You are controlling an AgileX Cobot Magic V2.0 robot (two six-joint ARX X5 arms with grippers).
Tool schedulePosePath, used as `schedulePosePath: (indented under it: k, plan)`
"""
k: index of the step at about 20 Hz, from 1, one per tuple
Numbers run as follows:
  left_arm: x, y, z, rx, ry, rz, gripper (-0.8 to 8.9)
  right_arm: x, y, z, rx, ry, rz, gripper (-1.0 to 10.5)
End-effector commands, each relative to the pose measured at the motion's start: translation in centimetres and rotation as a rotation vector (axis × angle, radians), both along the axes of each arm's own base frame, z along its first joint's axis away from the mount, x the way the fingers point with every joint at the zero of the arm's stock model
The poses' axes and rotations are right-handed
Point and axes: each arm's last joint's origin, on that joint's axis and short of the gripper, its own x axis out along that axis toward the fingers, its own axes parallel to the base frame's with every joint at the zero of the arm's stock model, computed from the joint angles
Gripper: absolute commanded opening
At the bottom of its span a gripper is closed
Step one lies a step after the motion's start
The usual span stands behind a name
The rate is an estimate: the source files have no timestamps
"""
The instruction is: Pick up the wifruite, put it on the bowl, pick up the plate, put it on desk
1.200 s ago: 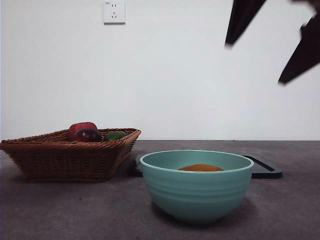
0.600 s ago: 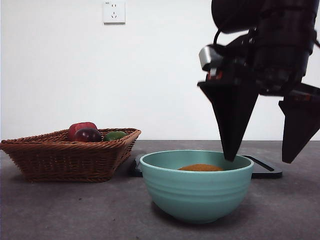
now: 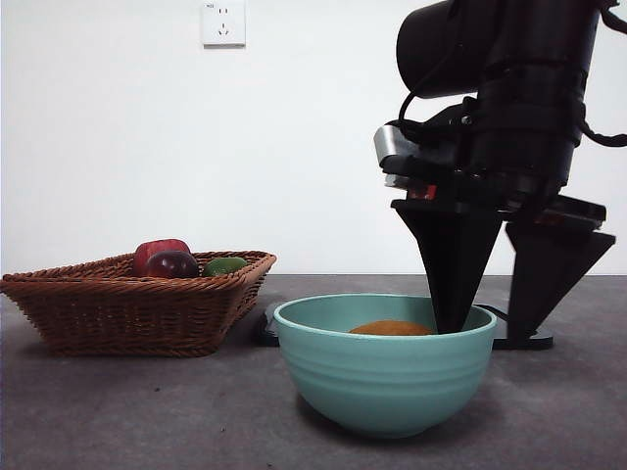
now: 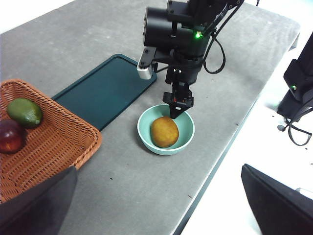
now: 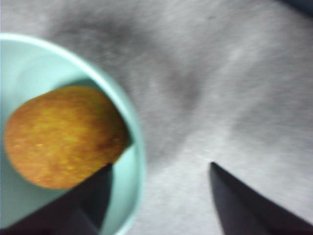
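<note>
Since the earlier front frames the right gripper [image 3: 495,328] has been brought down from the top corner to the bowl [image 3: 385,377], and its jaws are now spread wide across the bowl's wall: one jaw is inside, just beside the wifruite [image 5: 63,137], the other outside over the desk [image 5: 205,73]. Nothing is held between them. The wifruite [image 4: 164,131] is already lying in the bowl [image 4: 186,142] (so the first half of the task appears done).

The step in hand looks like a grasp on the bowl's rim. For that to go well, the inner jaw should be kept clear of the fruit, the rim should be seated deep between the jaws before closing, and the lift should be kept level so the fruit is not rolled out.

Behind the bowl, the dark tray [image 4: 105,90] is seen flat on the desk. Beyond the bowl to one side, the wicker basket [image 3: 127,304] sits untouched. The left gripper [image 4: 156,205] is parked well away from the bowl, jaws apart and empty.
</note>
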Motion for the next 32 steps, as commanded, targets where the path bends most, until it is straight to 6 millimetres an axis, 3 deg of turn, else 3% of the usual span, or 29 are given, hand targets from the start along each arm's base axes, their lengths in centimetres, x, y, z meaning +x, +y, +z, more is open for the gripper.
schedulePosePath:
  k: [1,5,9,13,17,22,27,32]
  plan:
    - [-0.1,0.0,0.4,-0.006,-0.026,-0.02,5.93,0.4,0.8,-0.6,0.0,0.024,-0.002,1.9]
    - [-0.1,0.0,0.4,-0.005,-0.026,-0.02,5.93,0.4,1.2,-1.4,-0.012,0.046,0.002,0.1]
    - [-0.1,0.0,0.4,-0.005,-0.028,-0.021,5.93,0.6,1.4,-1.0,-0.01,0.028,-0.016,0.1]
    - [0.0,0.0,0.4,-0.008,-0.033,-0.022,5.93,2.0,1.3,1.3,-0.022,-0.013,-0.053,0.1]
    - [0.0,-0.1,0.6,-0.023,-0.045,-0.022,5.93,5.5,0.0,3.7,-0.057,-0.018,-0.1,0.1]
    - [0.0,-0.1,0.6,-0.022,-0.048,-0.023,5.93,11.5,-1.1,4.7,-0.066,-0.055,-0.139,0.1]
    - [0.0,-0.1,0.6,-0.012,-0.066,-0.034,5.93,17.2,-2.2,3.2,-0.017,-0.038,-0.166,0.1]
    - [0.1,-0.1,0.7,-0.007,-0.083,-0.042,5.93,19.4,-2.5,0.8,0.003,-0.01,-0.136,0.1]
